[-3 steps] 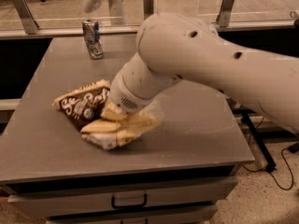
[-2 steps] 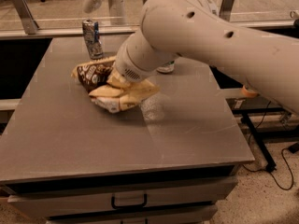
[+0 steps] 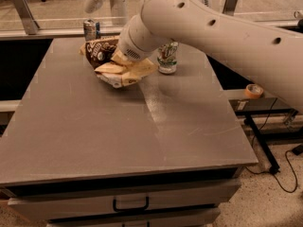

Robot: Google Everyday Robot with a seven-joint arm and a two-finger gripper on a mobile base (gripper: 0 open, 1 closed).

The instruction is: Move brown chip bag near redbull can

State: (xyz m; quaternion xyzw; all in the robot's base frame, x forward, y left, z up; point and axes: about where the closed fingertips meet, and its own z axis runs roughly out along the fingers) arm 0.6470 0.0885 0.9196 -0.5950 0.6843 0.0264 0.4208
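The brown chip bag (image 3: pixel 102 51), dark brown with cream-yellow ends, is crumpled at the back of the grey table (image 3: pixel 118 126). My gripper (image 3: pixel 117 63) reaches down from the big white arm (image 3: pixel 199 22) and is opening to let go of the bag, its fingers mostly buried in the folds. The redbull can (image 3: pixel 91 30), slim and silver-blue, stands upright at the table's far edge. It is just behind the bag's left end and very close to it.
A white-and-green soda can (image 3: pixel 167 58) stands upright right of the bag, partly behind the arm. A roll of tape (image 3: pixel 254 91) lies on a ledge to the right. Drawers with a black handle (image 3: pixel 130 205) sit under the table's front edge.
My gripper has carried the chip bag from the table's middle-left toward the back, so it now sits just in front of the redbull can.
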